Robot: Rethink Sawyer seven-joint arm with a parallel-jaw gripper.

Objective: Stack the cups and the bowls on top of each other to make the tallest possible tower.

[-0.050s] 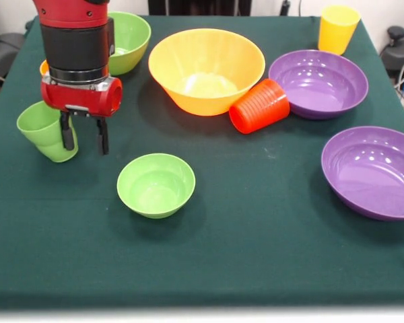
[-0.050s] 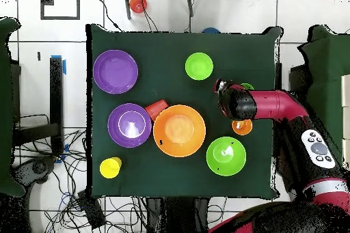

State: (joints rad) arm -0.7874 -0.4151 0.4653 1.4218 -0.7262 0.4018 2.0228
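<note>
My gripper hangs open low over the table's left side, also seen from overhead. A light green cup lies tilted just left of it, against the left finger; nothing is between the fingers. An orange cup stands mostly hidden behind the arm. The red cup lies on its side against the large orange-yellow bowl. The yellow cup stands upright at the far right. A medium green bowl, a small green bowl and two purple bowls sit apart. No tower is in view.
The dark green cloth covers the whole table, whose edges drop off on all sides. Cables lie on the floor beside it, and a small orange object sits on the floor beyond the near edge.
</note>
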